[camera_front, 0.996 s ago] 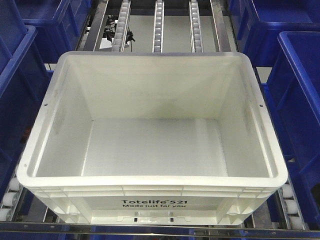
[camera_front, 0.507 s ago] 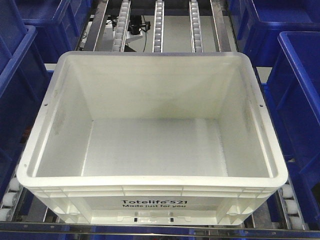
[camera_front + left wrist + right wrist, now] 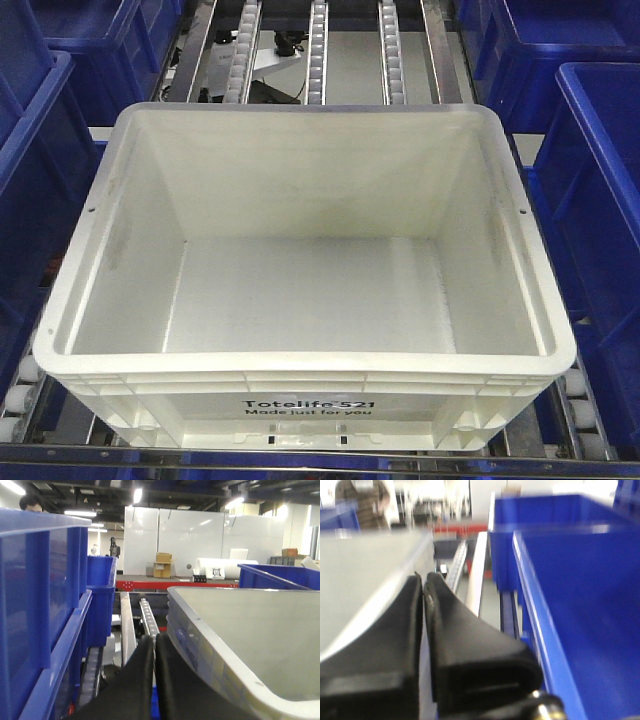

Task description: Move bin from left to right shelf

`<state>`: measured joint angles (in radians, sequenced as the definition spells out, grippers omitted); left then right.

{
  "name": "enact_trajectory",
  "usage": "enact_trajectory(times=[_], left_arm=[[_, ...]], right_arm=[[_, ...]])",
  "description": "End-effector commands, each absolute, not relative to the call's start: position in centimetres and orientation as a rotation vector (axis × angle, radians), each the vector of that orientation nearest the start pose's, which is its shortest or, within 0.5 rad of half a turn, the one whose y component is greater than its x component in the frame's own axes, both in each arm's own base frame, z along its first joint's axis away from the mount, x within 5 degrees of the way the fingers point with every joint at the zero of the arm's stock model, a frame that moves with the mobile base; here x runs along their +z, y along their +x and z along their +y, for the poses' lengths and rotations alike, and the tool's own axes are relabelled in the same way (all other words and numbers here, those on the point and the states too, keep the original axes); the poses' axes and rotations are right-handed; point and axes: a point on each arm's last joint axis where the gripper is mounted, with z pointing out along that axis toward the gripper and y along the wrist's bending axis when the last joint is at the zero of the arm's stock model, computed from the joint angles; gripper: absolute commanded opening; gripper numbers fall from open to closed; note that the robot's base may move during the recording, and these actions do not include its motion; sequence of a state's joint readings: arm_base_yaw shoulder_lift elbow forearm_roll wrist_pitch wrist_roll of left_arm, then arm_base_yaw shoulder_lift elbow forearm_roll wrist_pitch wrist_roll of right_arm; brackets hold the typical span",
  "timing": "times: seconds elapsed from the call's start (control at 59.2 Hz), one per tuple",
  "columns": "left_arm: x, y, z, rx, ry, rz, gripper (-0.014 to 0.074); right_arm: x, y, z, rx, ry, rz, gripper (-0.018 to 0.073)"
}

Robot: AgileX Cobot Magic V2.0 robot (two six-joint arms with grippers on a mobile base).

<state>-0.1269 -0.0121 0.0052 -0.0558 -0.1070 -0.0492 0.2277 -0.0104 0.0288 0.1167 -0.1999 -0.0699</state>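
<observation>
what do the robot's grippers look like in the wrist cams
The left gripper has two matte black, smooth fingers that taper to rounded tips. The right gripper has the same black tapered fingers, thickening into chunky moulded blocks at the base, with a small silvery metal fitting by the lower edge. No cables, markings or labels show on either; the right view is blurred.

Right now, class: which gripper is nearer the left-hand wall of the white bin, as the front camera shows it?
Left. The left gripper, shut, sits just outside that wall of the bin, between it and the blue crates. The right gripper, also shut, flanks the opposite wall.
</observation>
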Motion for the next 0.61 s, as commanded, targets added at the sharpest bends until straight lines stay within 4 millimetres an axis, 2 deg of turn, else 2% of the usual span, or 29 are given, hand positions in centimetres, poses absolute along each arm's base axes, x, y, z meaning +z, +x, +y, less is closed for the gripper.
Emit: enact_trajectory(times=[0.0,0.338,0.473,0.591], left_arm=[[24.6,4.6,-0.6,-0.207,0.008,1.279,0.0001],[30.0,2.2,-0.4,-0.206,0.032,1.38,0.0004],[30.7,1.4,-0.6,-0.262,0.02,1.448,0.0004],[30.5,1.1,-1.0,-0.364,0.001,1.531,0.0004]], right_arm=[[23.7,4.8,0.9,0.218,-0.091,1.205,-0.0004],[27.0,3.7,1.0,0.265,-0.122,1.378,-0.0004],[28.4,3.4,1.2,0.282,-0.143,1.481,-0.0004],[29.3,3.6,1.4,0.277,-0.177,1.597,-0.0004]])
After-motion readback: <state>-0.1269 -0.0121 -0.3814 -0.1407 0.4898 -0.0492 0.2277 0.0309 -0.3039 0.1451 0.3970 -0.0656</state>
